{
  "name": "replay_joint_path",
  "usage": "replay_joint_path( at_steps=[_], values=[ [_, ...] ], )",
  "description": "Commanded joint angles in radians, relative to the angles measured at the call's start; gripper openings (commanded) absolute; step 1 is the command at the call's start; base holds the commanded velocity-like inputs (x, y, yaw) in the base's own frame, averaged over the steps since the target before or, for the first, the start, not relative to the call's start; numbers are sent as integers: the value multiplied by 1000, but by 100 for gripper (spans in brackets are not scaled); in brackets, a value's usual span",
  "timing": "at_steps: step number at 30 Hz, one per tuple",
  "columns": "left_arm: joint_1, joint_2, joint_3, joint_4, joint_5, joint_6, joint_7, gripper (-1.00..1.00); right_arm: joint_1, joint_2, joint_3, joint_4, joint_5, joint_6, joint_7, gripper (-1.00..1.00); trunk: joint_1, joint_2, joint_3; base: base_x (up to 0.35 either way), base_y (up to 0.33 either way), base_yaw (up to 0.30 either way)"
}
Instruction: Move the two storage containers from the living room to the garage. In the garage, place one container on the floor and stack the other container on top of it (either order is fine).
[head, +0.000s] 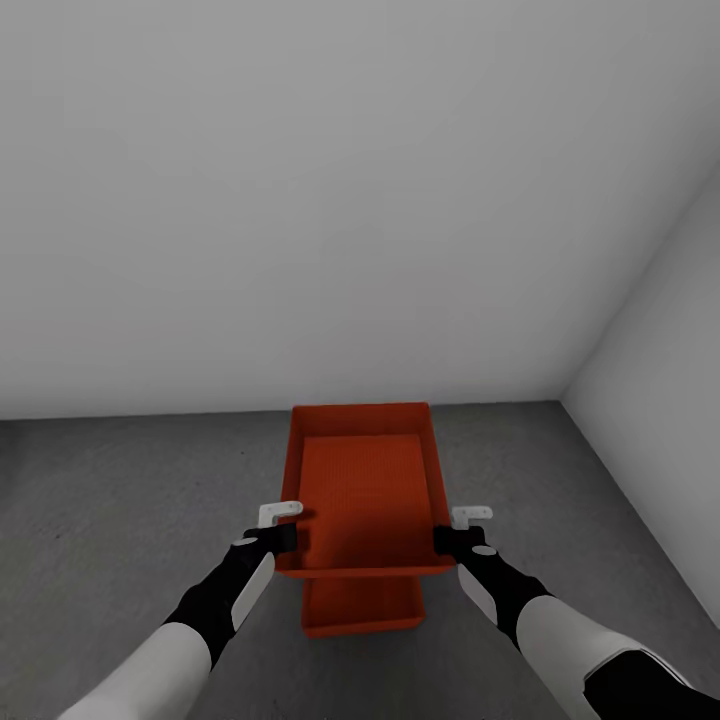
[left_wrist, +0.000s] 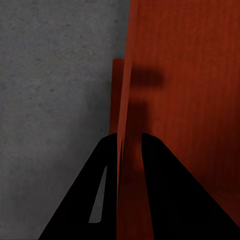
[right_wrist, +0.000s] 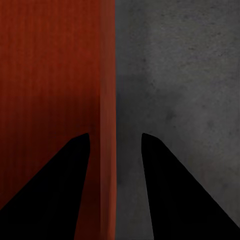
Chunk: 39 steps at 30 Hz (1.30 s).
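Observation:
In the head view I hold one red-orange storage container (head: 365, 490) level in the air by its two long side walls. My left gripper (head: 288, 537) is shut on its left wall and my right gripper (head: 447, 541) on its right wall. The other storage container (head: 360, 605) rests on the dark grey garage floor (head: 120, 500) directly underneath, with only its near end showing. In the left wrist view the black fingers (left_wrist: 100, 190) straddle the thin red wall (left_wrist: 121, 115). The right wrist view shows the black fingers (right_wrist: 170, 190) on either side of the red wall (right_wrist: 109, 100).
A plain grey-white wall (head: 300, 200) rises just beyond the containers. A second wall (head: 670, 400) meets it in a corner at the right. Bare concrete floor spreads to the left and right of the bins.

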Motion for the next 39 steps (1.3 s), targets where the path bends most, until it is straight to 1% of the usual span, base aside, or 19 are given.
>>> replay_joint_path(
  at_steps=[1, 39],
  values=[
    [-1, 2, 13, -4, -22, -7, 16, -100, 0, -6, -19, 16, -12, -3, -2, -100, 0, -2, -3, 0, 0, 0],
    [-1, 2, 12, -6, -22, -7, 16, -100, 0, -6, -19, 15, -12, -3, -2, -100, 0, -2, -64, 0, 0, 0]
  ],
)
